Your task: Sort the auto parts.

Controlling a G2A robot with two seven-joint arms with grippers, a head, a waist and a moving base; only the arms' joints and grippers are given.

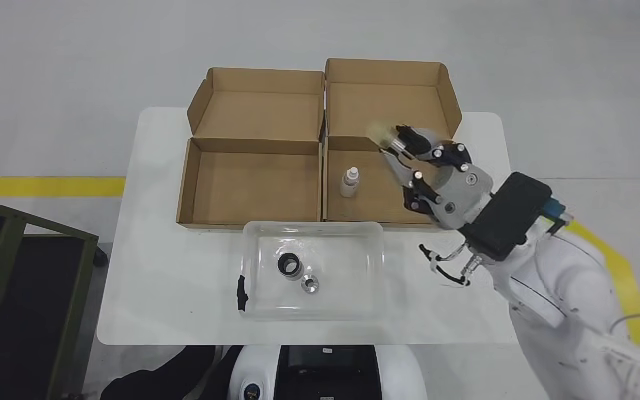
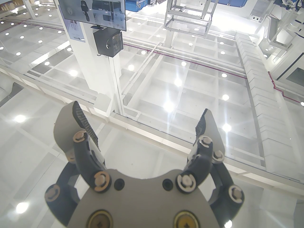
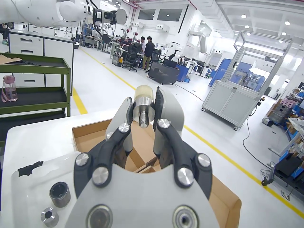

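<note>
1. Auto part (image 3: pixel 141 111), a threaded stud with a cream cap: your right gripper (image 3: pixel 142 105) is clamping it above the rear edge of the right cardboard box (image 1: pixel 372 205).
2. Your left gripper (image 2: pixel 141 116) is gaping wide, pointing at the ceiling.

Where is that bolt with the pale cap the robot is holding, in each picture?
Top view: the bolt is in the right gripper, over the right-hand cardboard box.
Right wrist view: dead centre, clamped, thread toward the camera.
Left wrist view: aimed up at the ceiling instead.
Shared landmark: the clear tray with black tape.
</note>
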